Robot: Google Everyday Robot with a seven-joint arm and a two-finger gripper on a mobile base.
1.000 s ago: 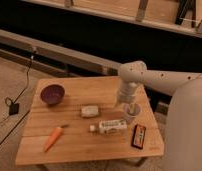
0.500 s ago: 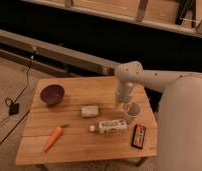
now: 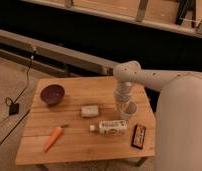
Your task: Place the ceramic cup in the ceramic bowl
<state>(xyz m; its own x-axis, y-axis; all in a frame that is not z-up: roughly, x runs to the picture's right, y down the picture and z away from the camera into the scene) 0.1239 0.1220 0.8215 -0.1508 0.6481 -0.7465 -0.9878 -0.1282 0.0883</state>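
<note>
While the gripper [image 3: 125, 102] sits on the upright white cup [image 3: 129, 112] near one end of the counter [image 3: 74, 145], fingers closed, apparently pinching its rim, the purple bowl [image 3: 52, 93] lies well apart at the opposite end.

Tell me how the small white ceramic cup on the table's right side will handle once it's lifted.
The small white round ceramic cup looks rigid and smooth, so it may slip in the claw, which is shut on its rim. It seems small and probably light. Being ceramic, it could chip if dropped onto the wooden table.
</note>
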